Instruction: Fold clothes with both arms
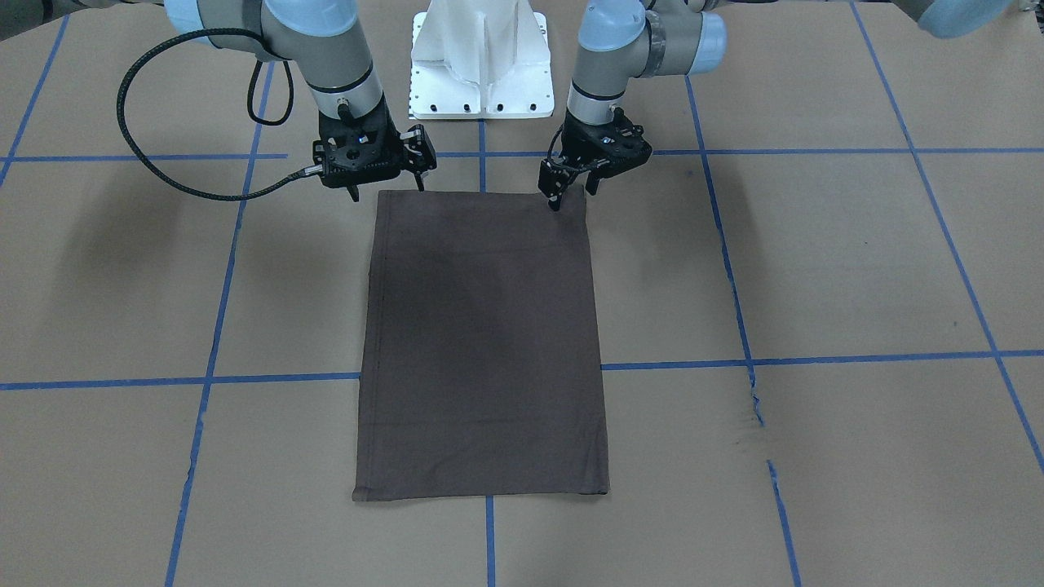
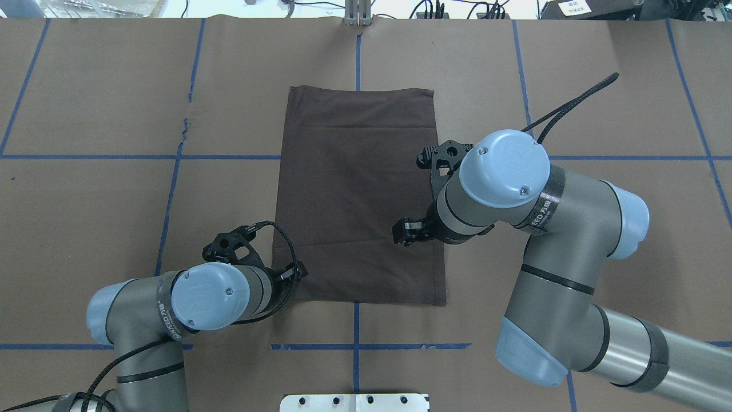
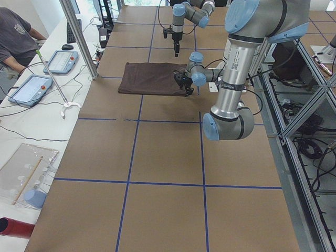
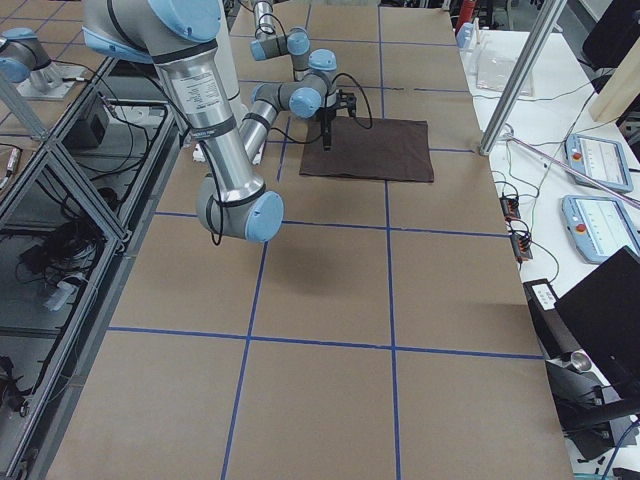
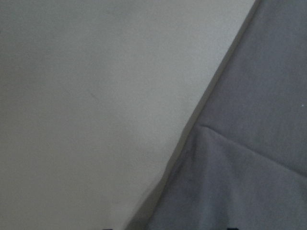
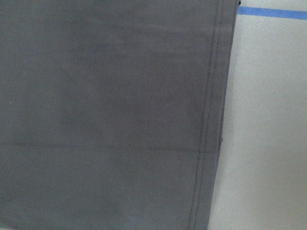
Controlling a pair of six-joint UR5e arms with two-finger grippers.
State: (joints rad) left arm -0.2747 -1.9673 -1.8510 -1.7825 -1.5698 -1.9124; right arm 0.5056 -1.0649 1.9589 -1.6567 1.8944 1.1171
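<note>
1. Overhead exterior shows me the T-shirt (image 2: 357, 194) folded into a plain upright rectangle. It lies flat in the middle of the brown table (image 2: 86, 217), across the blue tape lines (image 2: 229, 157), with its short edges towards and away from the robot.
2. From the front-facing camera, the left gripper (image 1: 572, 194) sits at the shirt's corner nearest the robot on that arm's side. Its fingers are spread. One tip (image 1: 555, 200) is down at the cloth's edge and the other hangs just off the side. It pinches nothing.
3. The right gripper (image 1: 387, 189) hovers at the other robot-side corner, fingers wide apart and straddling that corner, with no cloth between them.
4. My left wrist camera shows the shirt's edge running diagonally over bare table, with one soft crease in the fabric.
5. My right wrist camera shows a double-stitched hem (image 6: 211, 120) running down the frame, with table beside it.
</note>
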